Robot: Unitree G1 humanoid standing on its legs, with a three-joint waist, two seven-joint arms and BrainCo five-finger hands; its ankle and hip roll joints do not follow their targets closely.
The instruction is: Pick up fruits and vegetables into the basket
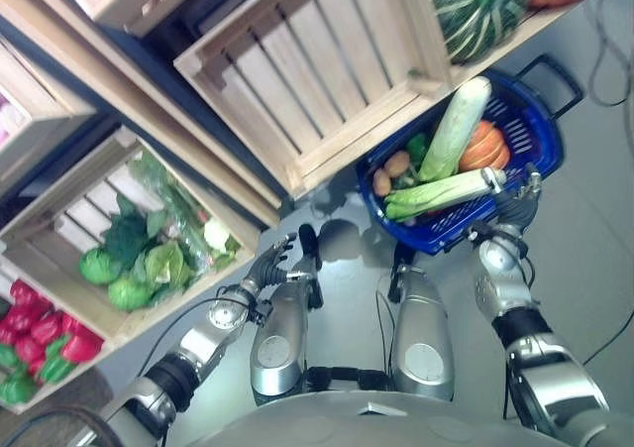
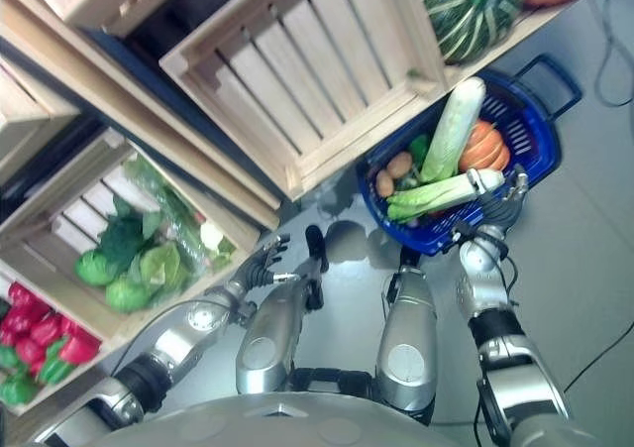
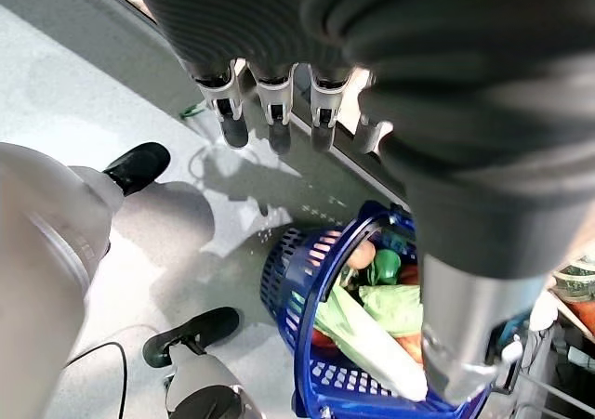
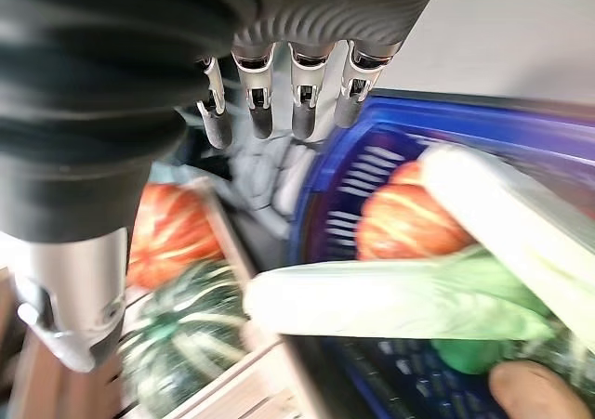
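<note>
Basket, blue, sits on the grey floor jammed up against the corner of the empty wooden crate. Already loaded: two long leafy cabbage stalks, orange pumpkin, a green pepper, two potatoes.

Right hand is at the basket's near rim, by the white end of one cabbage stalk. In its wrist view the fingers hang straight and loose, pinching nothing. Left hand hovers low over the floor between the basket and the greens crate, fingers spread, empty.

Risks:
- Cabbage stalk end lies inside the rim right at the right hand. A nudge could lever it out.
- Other cabbage stalk leans against the crate-side rim, top end proud of it. More load could roll it out.
- Basket is nearly full, so the next item likely perches on top.
- A push on the near rim shoves the basket into the crate or tips it.

Room: open floor on the basket's right and near sides. Far side is blocked by the crate, with the striped squash on the ledge above. Greens crate has tall slat walls, so the left hand must go in from above.
</note>
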